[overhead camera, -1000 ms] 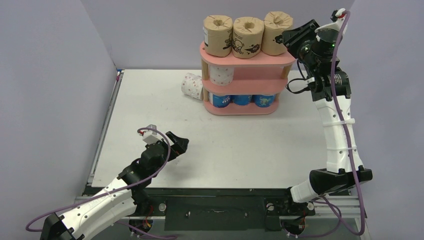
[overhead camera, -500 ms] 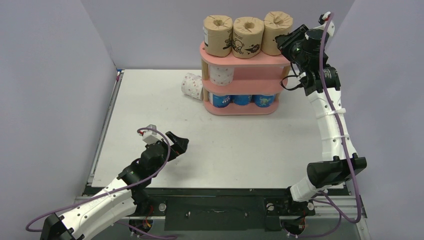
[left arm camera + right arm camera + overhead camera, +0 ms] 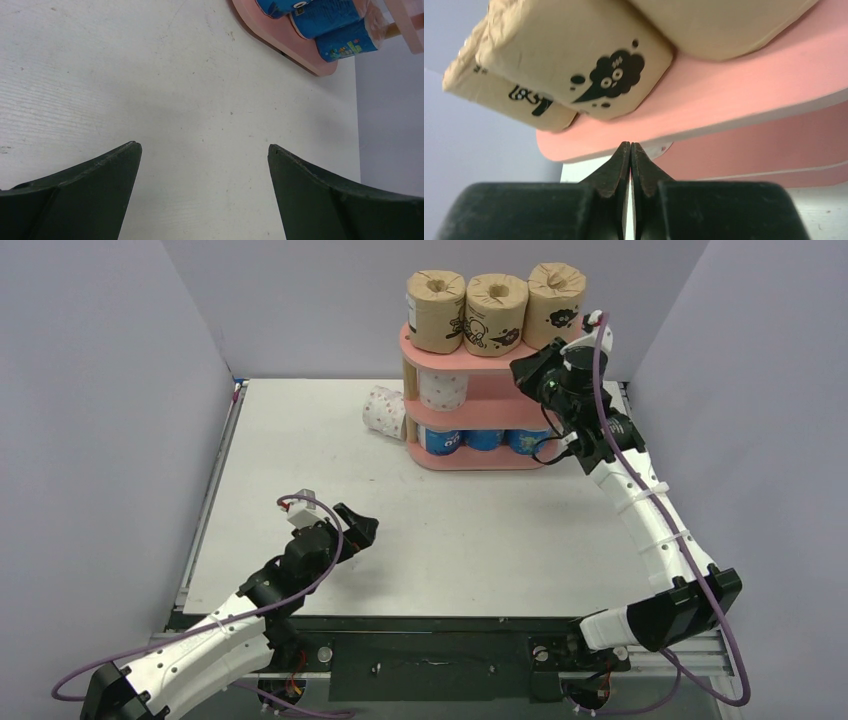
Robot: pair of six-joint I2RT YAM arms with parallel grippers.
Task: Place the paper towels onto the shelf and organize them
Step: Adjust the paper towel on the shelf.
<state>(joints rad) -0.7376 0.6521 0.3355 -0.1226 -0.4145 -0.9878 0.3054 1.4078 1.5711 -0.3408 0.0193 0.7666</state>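
roll: dotted paper towel point(image 3: 383, 410) beside shelf point(image 3: 480, 362), likely light, soft, crushable | hold: across wrapped sides | left fingers point(image 3: 100, 175) spread, empty | right fingers point(image 3: 616, 170) clenched, empty

The middle tier of the shelf point(image 3: 495, 364) is standing open right of its single white roll point(image 3: 442, 390), while brown rolls point(image 3: 497, 310) and blue rolls point(image 3: 485, 439) are filling the top and bottom tiers, the closed right gripper point(image 3: 522, 370) is crowding the right end and a lying dotted roll point(image 3: 382, 411) is blocking the left.
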